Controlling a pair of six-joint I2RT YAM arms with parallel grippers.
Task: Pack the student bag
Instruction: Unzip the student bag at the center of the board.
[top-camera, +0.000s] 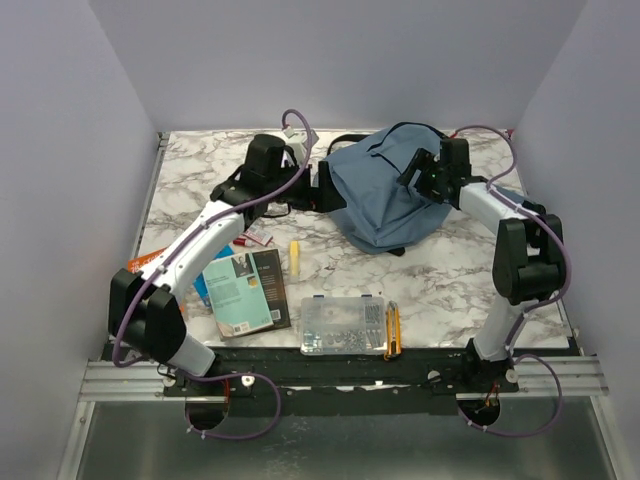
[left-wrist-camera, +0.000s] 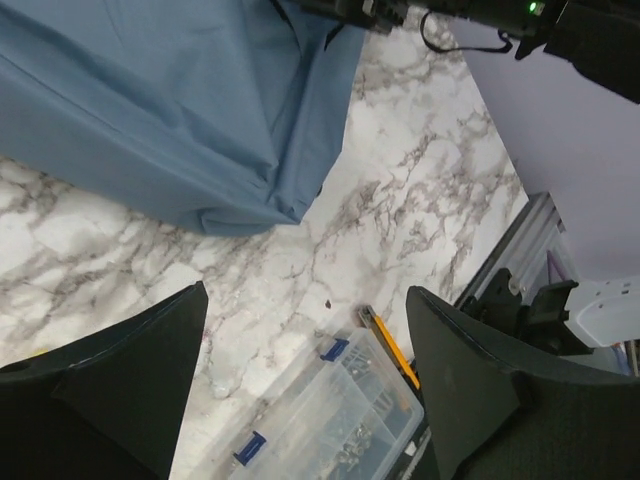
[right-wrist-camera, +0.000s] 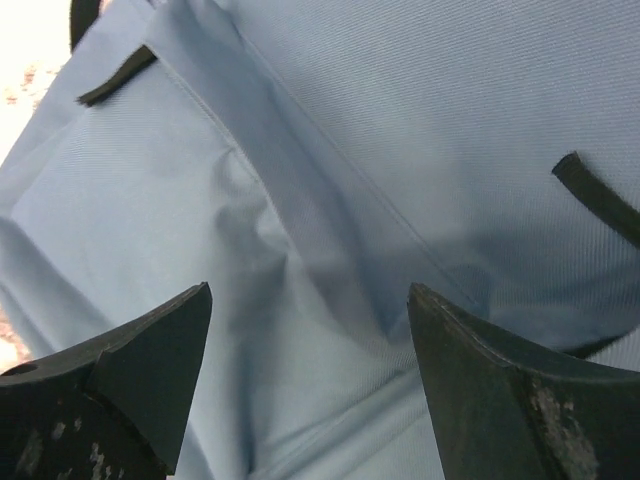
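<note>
**Student bag (top-camera: 385, 195) not yet packed; both arms at it with nothing in hand**

The student bag lies slumped at the far side of the marble table (top-camera: 450, 280), a rounded blue-grey heap with black straps trailing out behind it. From where I stand I cannot tell whether its main zip is open, and nothing shows inside it.

Everything that looks meant for packing lies out on the table, on the side of the bag nearer the arm bases. A yellow marker (top-camera: 296, 257) is closest to the bag. Beyond it, further from the bag, are a book (top-camera: 245, 290), a clear parts box (top-camera: 343, 325) and a yellow utility knife (top-camera: 392, 330) touching or just beside the box's end. A small red item (top-camera: 245, 240) sits off the bag's left flank, close to the left arm.

The left gripper (left-wrist-camera: 307, 295) hangs just off the bag's left edge, jaws spread wide with nothing held between them. The right gripper (right-wrist-camera: 310, 290) is poised over the bag's fabric from the right, jaws likewise apart, closing on nothing; whether its tips touch the cloth I cannot say.

By my reckoning the job has barely begun. The bag wants opening or holding open, and then each loose item has to go in.
</note>
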